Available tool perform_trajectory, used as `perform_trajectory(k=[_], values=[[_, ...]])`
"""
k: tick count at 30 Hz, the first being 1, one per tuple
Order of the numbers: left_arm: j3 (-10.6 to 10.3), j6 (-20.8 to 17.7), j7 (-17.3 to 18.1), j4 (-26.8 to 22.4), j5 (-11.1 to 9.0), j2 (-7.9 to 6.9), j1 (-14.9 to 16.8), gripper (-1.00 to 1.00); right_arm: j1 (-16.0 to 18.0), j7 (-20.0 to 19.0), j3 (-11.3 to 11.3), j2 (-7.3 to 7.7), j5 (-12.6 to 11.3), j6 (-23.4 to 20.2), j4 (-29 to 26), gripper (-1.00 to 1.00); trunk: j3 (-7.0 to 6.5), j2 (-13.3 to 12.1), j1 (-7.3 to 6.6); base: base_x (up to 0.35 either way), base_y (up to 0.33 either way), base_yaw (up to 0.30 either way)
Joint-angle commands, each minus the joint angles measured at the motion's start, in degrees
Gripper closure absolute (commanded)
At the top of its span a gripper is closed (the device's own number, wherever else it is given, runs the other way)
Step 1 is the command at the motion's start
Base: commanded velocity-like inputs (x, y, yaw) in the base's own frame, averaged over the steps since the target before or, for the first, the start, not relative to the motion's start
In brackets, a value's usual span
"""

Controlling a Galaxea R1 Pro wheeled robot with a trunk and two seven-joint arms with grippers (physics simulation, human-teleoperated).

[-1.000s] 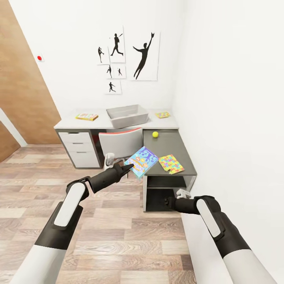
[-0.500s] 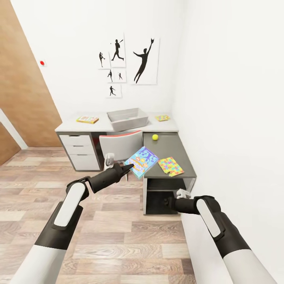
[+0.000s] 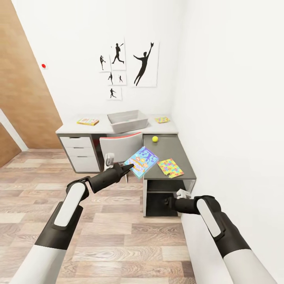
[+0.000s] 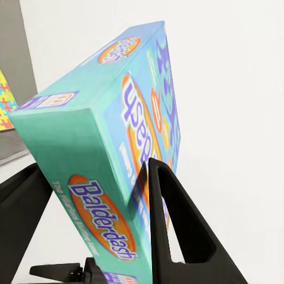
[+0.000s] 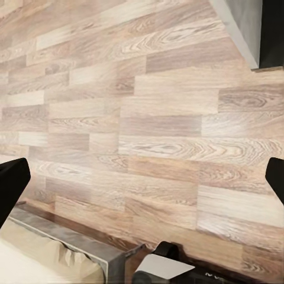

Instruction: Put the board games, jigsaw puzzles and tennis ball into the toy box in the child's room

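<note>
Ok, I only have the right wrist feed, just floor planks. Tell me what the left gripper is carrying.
Observer: The left gripper is shut on the light-blue board game, held tilted in the air.
Operator: Give me the toy box.
Observer: The toy box sits on the table, on its light grey top, behind the chair.
Operator: Now list what's on the dark wing.
Observer: A tennis ball and one jigsaw puzzle lie there, apart from each other.
</note>
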State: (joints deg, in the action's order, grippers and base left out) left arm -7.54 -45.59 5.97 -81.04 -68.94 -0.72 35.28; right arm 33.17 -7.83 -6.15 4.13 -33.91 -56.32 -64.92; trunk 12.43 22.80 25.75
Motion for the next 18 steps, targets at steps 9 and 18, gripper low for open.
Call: perform_trajectory(k=[9,18], values=[[0.0,-0.1,0.3,0.0,0.2,-0.07,0.1,1.0,0.1,-0.6,0.2,0.08,0.6,-1.7,-0.9,-1.0,0.08,0.1,0.03,0.076,0.0,0.0],[0.0,0.0,0.3,0.0,0.2,-0.07,0.0,1.0,0.1,-0.5,0.3,0.08,0.6,-1.8,-1.1,-1.0,0.08,0.1,0.03,0.263,0.0,0.0]])
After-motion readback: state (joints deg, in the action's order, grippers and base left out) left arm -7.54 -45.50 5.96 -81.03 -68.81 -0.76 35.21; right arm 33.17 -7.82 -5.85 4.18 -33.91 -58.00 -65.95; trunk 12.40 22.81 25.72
